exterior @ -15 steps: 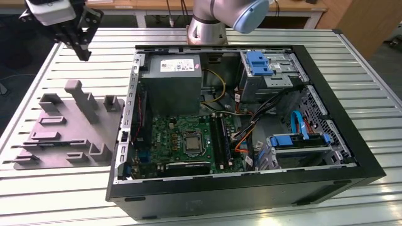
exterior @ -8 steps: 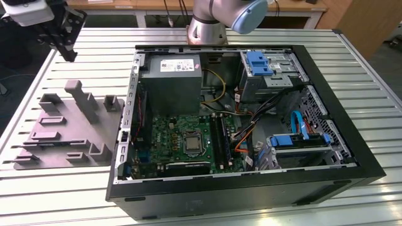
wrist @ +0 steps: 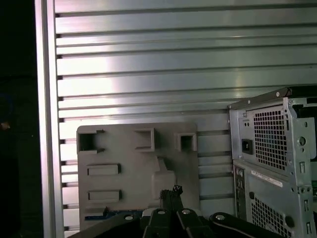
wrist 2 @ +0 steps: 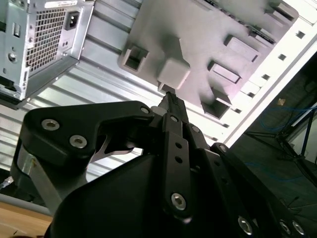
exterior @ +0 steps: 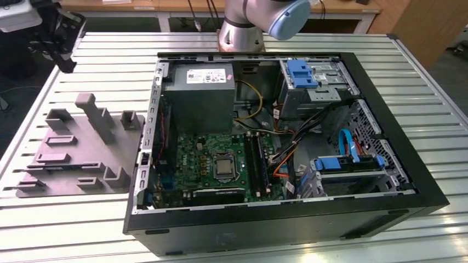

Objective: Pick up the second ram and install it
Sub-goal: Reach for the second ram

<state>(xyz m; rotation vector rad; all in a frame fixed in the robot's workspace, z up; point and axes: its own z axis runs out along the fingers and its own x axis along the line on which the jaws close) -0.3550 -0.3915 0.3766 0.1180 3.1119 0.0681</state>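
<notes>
Above gray tray [wrist 2: 198, 29], gripper [wrist 2: 169, 95] hung, fingers pressed together, holding nothing; beside tray, power supply [exterior: 196, 104] wore white label [exterior: 207, 75], unreadable.

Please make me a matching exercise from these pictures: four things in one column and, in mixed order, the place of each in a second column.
1 parts holder
2 power supply
3 processor socket
4 arm base

A in the middle of the green board
B on the table, beyond the computer case
C on the table, at the exterior view's left of the case
D inside the case, next to the yellow wires

Pairs: 1-C, 2-D, 3-A, 4-B
</notes>
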